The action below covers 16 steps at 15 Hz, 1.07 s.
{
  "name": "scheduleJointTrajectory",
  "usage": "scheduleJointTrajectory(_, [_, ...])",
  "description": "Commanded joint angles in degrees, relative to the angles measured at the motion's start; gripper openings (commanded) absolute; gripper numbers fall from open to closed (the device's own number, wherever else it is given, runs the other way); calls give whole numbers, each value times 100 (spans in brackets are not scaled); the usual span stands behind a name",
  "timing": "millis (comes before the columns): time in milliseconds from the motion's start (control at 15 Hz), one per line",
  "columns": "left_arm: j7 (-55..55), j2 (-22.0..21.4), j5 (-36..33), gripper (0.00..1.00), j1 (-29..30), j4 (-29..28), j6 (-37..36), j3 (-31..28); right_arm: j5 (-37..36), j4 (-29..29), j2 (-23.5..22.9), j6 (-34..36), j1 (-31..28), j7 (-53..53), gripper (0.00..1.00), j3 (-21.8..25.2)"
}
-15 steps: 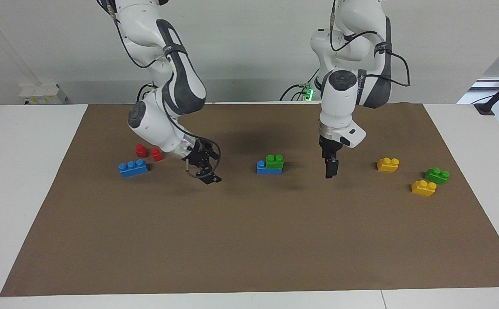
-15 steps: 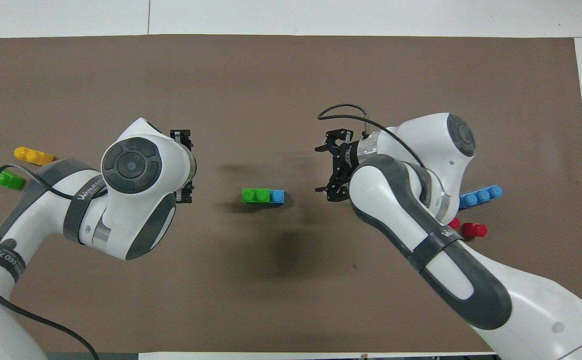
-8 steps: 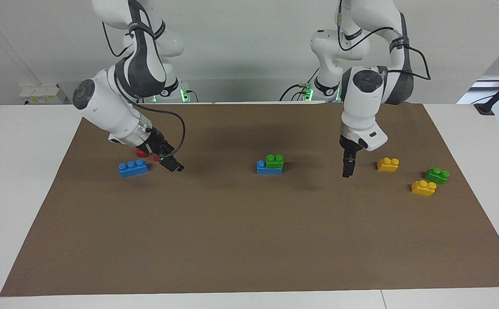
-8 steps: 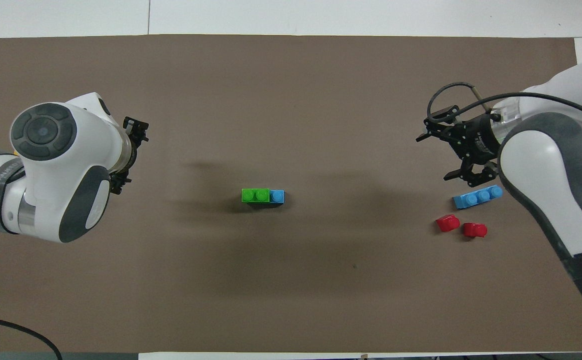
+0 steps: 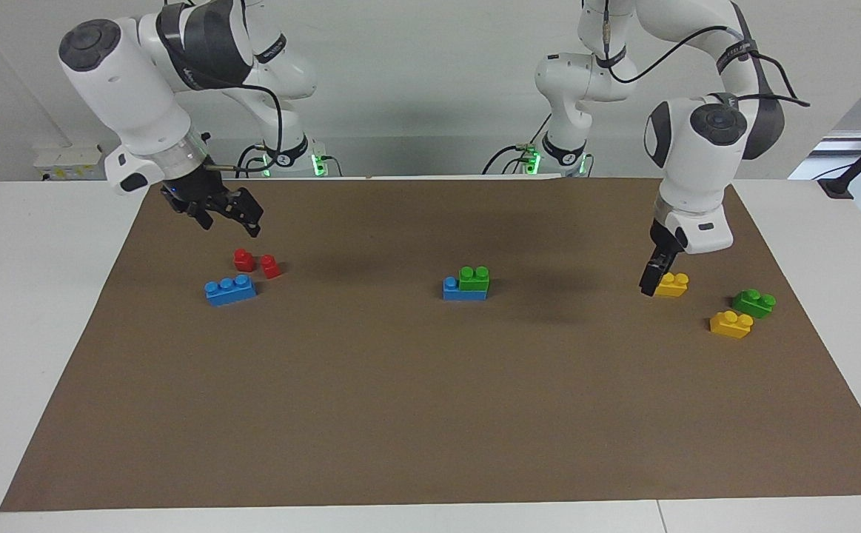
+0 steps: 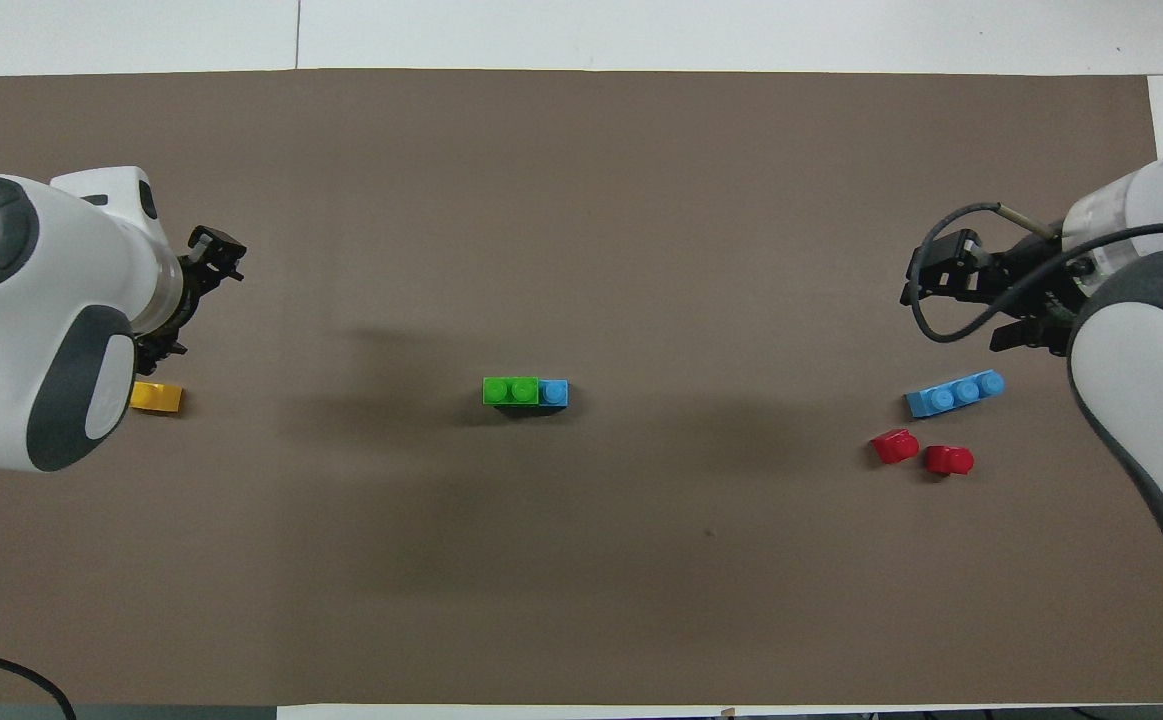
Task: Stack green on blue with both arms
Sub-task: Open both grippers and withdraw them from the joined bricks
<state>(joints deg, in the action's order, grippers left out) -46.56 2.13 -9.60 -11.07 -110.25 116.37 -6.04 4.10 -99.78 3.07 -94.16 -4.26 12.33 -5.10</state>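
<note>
Both arms have drawn away from the middle of the mat since a second ago, each swinging out toward its own end, while the bricks lie where they did. At mid-mat the green brick [image 5: 474,278] sits stacked on the blue brick [image 5: 454,289], covering the part toward the left arm's end, with one blue stud left bare; neither gripper is near the pair.

Raised in the air, the right gripper [image 5: 232,213] hangs with its fingers spread apart and nothing between them. Below it and a little nearer the robots lie two red bricks [image 5: 243,259] close together, and just farther from the robots than those a second blue brick [image 5: 230,289] lies flat on the mat [image 5: 430,414].

Also empty, the left gripper [image 5: 651,278] points down with its fingers parted. Its tip is high above the mat, well clear of a yellow brick [image 5: 671,284]. From overhead that brick [image 6: 157,397] shows only partly past the arm's wrist. Out toward the left arm's end from this gripper sit a second green brick [image 5: 754,303] and another yellow brick [image 5: 731,324], near each other.
</note>
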Motion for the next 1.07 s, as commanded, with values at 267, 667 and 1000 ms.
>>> scheduleJointTrajectory(267, [2508, -230, 177, 100, 316, 600, -1158, 50, -252, 925, 27, 1407, -242, -539, 100, -53])
scheduleJointTrajectory(667, [3899, -292, 967, 100, 420, 1522, -2792, -12, -533, 926, 9, 1224, -242, -547, 100, -62])
scheduleJointTrajectory(1000, [4155, -292, 1198, 100, 483, 2015, -3506, -3, -516, 873, -26, 1040, -303, -504, 100, -70])
